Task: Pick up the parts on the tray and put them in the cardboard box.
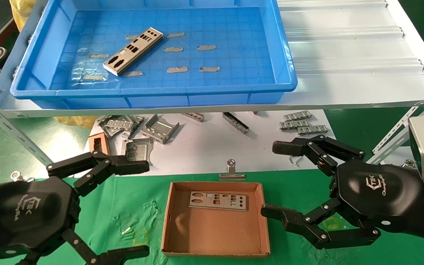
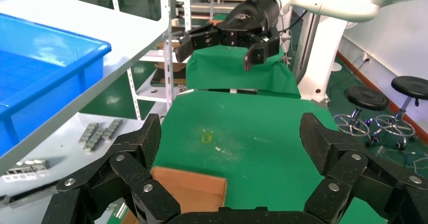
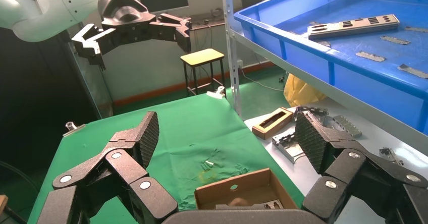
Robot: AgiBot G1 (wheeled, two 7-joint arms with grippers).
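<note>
Both pincers, left gripper (image 1: 144,209) and right gripper (image 1: 276,180), hang wide open and empty beside the cardboard box (image 1: 215,254), which holds one part (image 1: 217,200). Another part (image 1: 133,51) lies diagonally in the far tray (image 1: 153,92). Only the head view shows the tape strips (image 1: 177,69) around it fully.

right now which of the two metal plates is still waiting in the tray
The angled plate lying in the blue tray; the other plate already lies flat in the cardboard box.

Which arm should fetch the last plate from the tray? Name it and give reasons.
Left, probably. The remaining part lies in the left half of the tray, on the side of the open left gripper. The open right gripper hovers beside the cardboard box, farther across.
</note>
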